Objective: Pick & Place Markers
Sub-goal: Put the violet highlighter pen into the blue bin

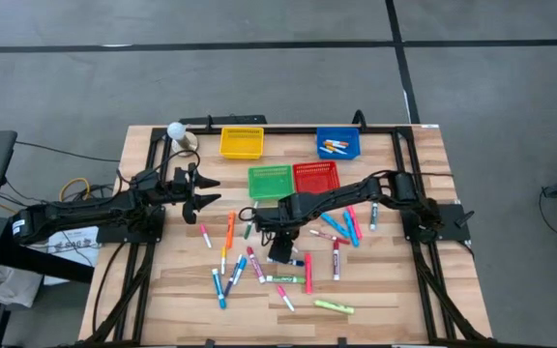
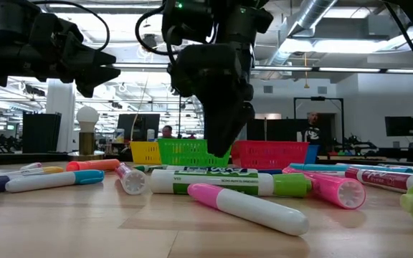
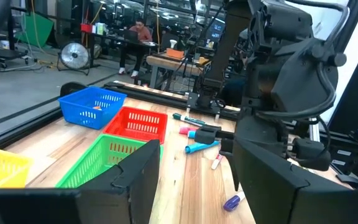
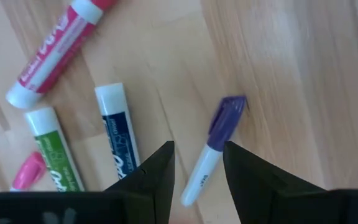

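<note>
I am working over a pale wooden bench point(image 1: 172, 290) of planks framed by dark rails, standing on a grey floor; beyond it an open workshop is showing, with screens, ceiling ducts and people sitting far back. Four mesh baskets are standing toward twelve o'clock: the yellow basket point(image 1: 241, 143) and blue basket point(image 1: 338, 143) at the far edge, the green basket point(image 1: 270, 181) and red basket point(image 1: 316, 177) side by side nearer the centre.

From the low view my right arm is blocking only a small part of the baskets, and the purple marker under it is hidden there. What is lying in the blue basket is too small to name surely.

The markers point(image 1: 259, 266) are lying scattered flat from the centre toward six o'clock and three o'clock: pink, green, blue, orange and yellow-green, several with white barrels. My right fingers point(image 4: 197, 167) are half open, pointing down at the centre of the bench, straddling a purple marker point(image 4: 211, 147) with a white barrel; I cannot tell whether they are touching it. My left fingers point(image 1: 204, 189) are spread wide and empty, hovering at nine o'clock.
</note>
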